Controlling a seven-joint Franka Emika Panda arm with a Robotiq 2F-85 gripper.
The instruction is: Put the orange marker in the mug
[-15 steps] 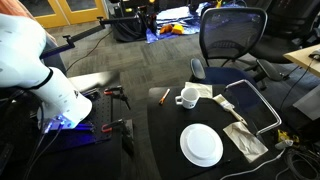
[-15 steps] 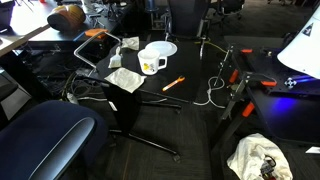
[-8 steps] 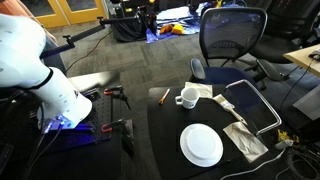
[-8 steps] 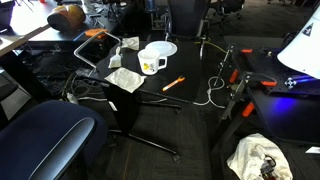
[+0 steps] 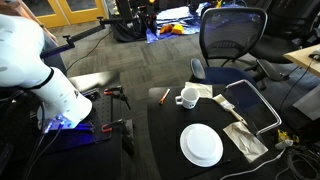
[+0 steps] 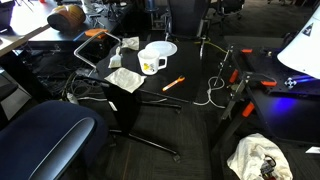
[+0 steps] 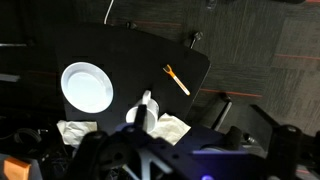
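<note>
- Wrist view looks down from high on grey carpet [image 7: 270, 60] and the black table [image 7: 130, 55] standing on it. In an exterior view the room is an office with wooden doors [image 5: 75, 12] at the back.
- The white arm [image 5: 40, 70] bulks at the frame's edge in an exterior view, bent and standing beside the table, not over it. A blue light [image 5: 65, 122] glows at its foot.
- A black mesh office chair [image 5: 232, 38] stands beyond the table's far side.
- On the table lie a round white plate [image 5: 201, 145] and crumpled napkins [image 5: 243, 140]; in an exterior view, a looped white cable [image 6: 212, 92] lies on the floor beside the table.
- The mug [image 5: 186, 97] stands upright near the plate, a yellow print on its side in an exterior view [image 6: 152, 62].
- The orange marker [image 5: 162, 96] lies flat on the tabletop just beside the mug, outside it and near the table's edge; it shows in both exterior views [image 6: 173, 83].
- The gripper [image 7: 190, 160] is only dark, blurred shapes along the wrist view's lower edge, but its jaws are apart. The marker [image 7: 177, 79] lies well apart from it, further up the frame.
</note>
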